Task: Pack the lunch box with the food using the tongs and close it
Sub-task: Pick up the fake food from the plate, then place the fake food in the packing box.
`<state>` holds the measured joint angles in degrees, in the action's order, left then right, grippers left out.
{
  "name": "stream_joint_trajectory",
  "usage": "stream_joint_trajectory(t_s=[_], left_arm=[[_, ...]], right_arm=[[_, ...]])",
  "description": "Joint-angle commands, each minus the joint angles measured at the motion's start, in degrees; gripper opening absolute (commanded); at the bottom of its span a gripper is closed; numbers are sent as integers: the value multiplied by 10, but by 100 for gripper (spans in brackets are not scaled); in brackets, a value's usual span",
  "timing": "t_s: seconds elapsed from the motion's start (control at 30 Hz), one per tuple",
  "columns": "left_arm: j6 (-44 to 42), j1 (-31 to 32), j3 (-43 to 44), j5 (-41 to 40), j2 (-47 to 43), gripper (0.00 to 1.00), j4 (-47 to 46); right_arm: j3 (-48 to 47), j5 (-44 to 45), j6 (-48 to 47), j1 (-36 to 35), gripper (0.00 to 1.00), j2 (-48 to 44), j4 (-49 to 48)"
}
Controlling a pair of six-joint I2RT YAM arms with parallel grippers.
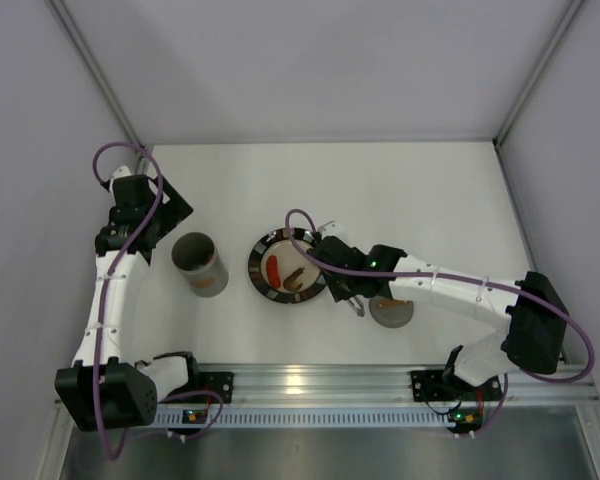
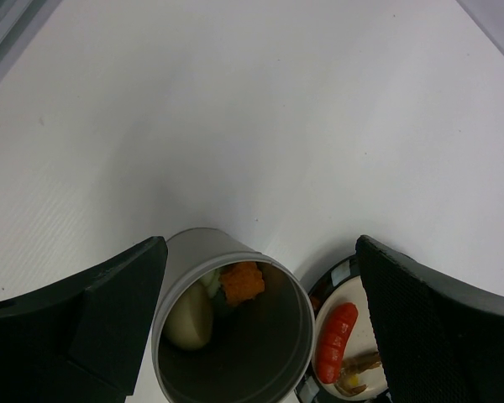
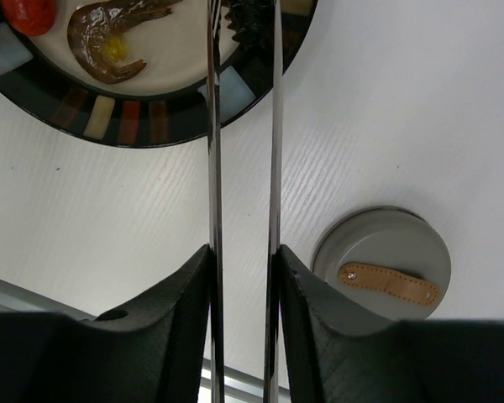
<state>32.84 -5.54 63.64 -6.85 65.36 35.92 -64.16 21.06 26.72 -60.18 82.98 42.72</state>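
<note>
Lid (image 3: 385, 243) with a tan handle (image 3: 389, 284) lies flat on the table (image 1: 410, 190), nearest the arm bases and just beside the right gripper (image 3: 242, 260); that gripper's black fingers (image 3: 181, 311) press on the tongs (image 3: 214, 168) from both sides, the two silver arms squeezed almost parallel; the tongs reach forward over the rim of the plate (image 3: 109, 117) and run out of the wrist view at its top edge, so their tips cannot be seen; on the plate rest a brown shrimp (image 3: 109, 38) and a red sausage (image 2: 334, 340); left of the plate, close but not touching, stands the lunch box (image 1: 202, 270), upright and uncovered, holding a white lump (image 2: 189, 317) and an orange piece (image 2: 242, 281); beyond it and further left the left gripper (image 2: 260, 248) hangs with fingers spread wide, gripping nothing
</note>
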Motion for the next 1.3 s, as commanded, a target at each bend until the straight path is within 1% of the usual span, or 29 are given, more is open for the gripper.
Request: stream_joint_trajectory(t_s=[0.0, 0.07, 0.2, 0.3, 0.6, 0.7, 0.93, 1.07, 1.13, 1.27], left_arm=[[-6, -3, -1, 1, -13, 99, -32], [-6, -3, 0, 2, -13, 99, -32], [-6, -3, -1, 3, -13, 99, -32], [-6, -3, -1, 3, -15, 99, -32], [-5, -3, -2, 3, -15, 99, -33], [-5, -3, -1, 3, -14, 99, -33], [-5, -3, -2, 3, -14, 99, -34], [-4, -3, -3, 3, -12, 99, -34], [-4, -3, -3, 2, -13, 99, -34], [-2, -3, -2, -2, -13, 99, -33]], right_arm=[[-8, -1, -4, 2, 32, -1, -31], [-10, -3, -7, 2, 29, -4, -29], [-34, -3, -11, 2, 18, -8, -22], [-62, 2, -18, 2, 17, -11, -14], [-156, 7, -42, 2, 15, 0, -3], [-190, -4, -51, 2, 15, 9, -6], [-272, -85, -69, -2, 14, 30, -33], [-336, -120, -77, -12, 14, 63, -35], [-352, -147, -78, -16, 14, 74, -40], [-402, -169, -80, -30, 15, 111, -41]])
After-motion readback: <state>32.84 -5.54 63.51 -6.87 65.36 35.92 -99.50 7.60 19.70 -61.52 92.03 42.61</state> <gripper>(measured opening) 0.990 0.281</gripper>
